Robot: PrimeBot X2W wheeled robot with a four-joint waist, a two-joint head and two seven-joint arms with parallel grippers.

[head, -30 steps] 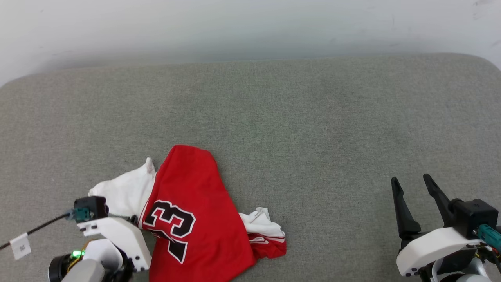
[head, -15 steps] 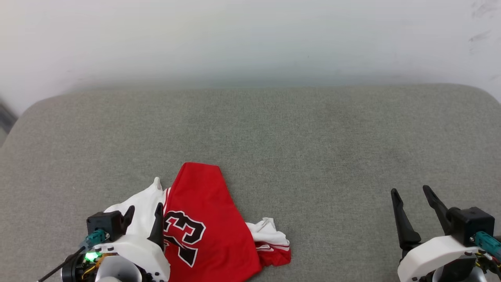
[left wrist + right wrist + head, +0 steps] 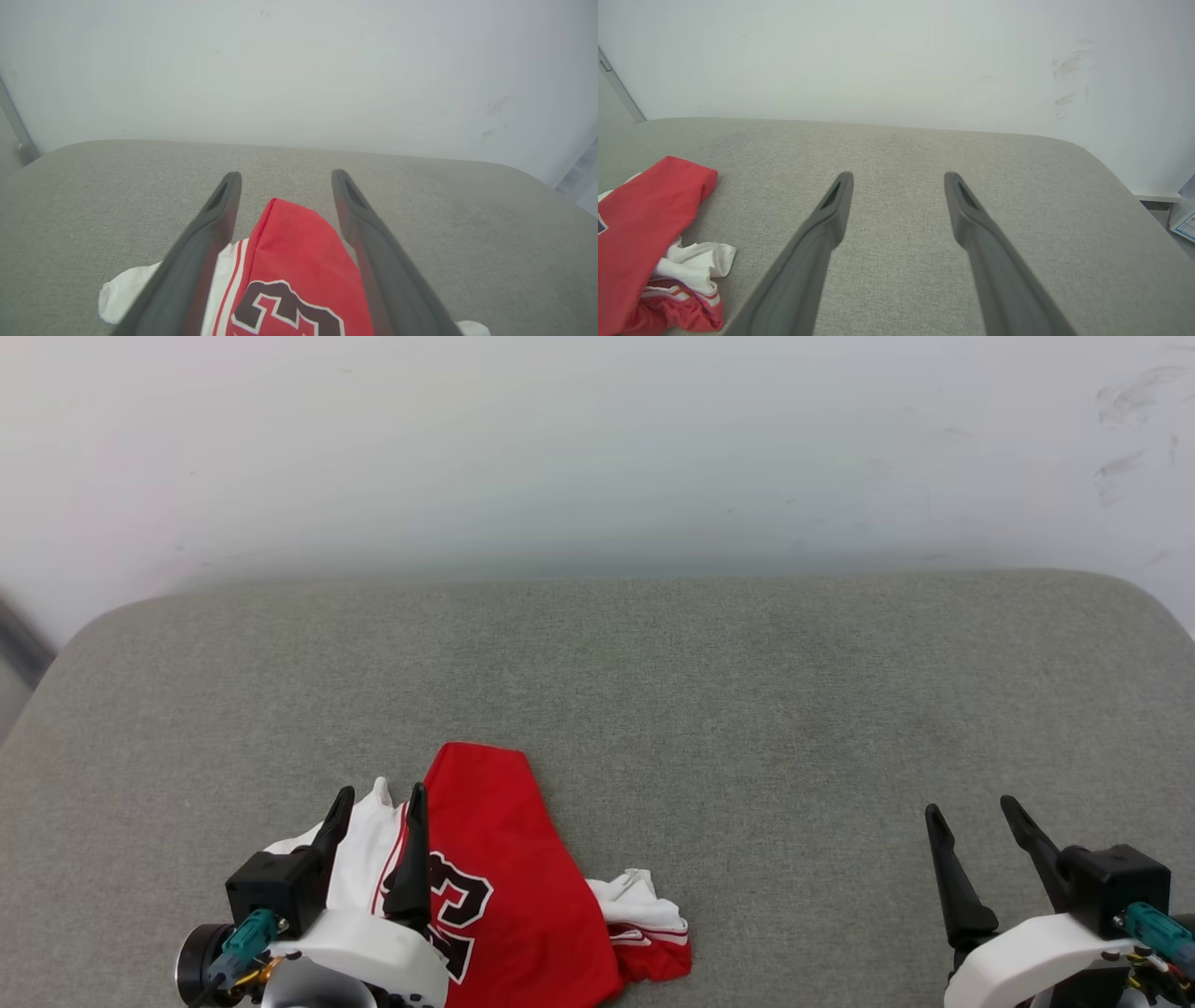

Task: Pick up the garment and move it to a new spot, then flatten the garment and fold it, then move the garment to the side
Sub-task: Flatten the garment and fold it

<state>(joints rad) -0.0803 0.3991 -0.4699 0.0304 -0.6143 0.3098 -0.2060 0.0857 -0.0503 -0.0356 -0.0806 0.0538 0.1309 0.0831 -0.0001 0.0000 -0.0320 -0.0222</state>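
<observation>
The garment (image 3: 523, 887) lies crumpled near the front left of the grey cushioned surface, red with white sleeves and part of a black numeral showing. My left gripper (image 3: 381, 794) hovers over its left side, open, with nothing between its fingers. In the left wrist view the garment (image 3: 294, 261) sits below and between the spread fingers (image 3: 219, 210). My right gripper (image 3: 967, 806) stands open at the lower right, well away from the cloth. In the right wrist view the garment (image 3: 640, 224) lies at the far left and that gripper (image 3: 899, 176) is empty.
The grey fabric surface (image 3: 747, 709) stretches wide behind and to the right of the garment. A white wall (image 3: 597, 448) backs it. The surface's rounded right edge (image 3: 1125, 186) drops off, with a white and blue item (image 3: 1185, 219) beyond it.
My left gripper has opened and let go of the garment, and its fingers now point forward over the cloth. The head camera has tilted, so the whole scene sits lower in view.
</observation>
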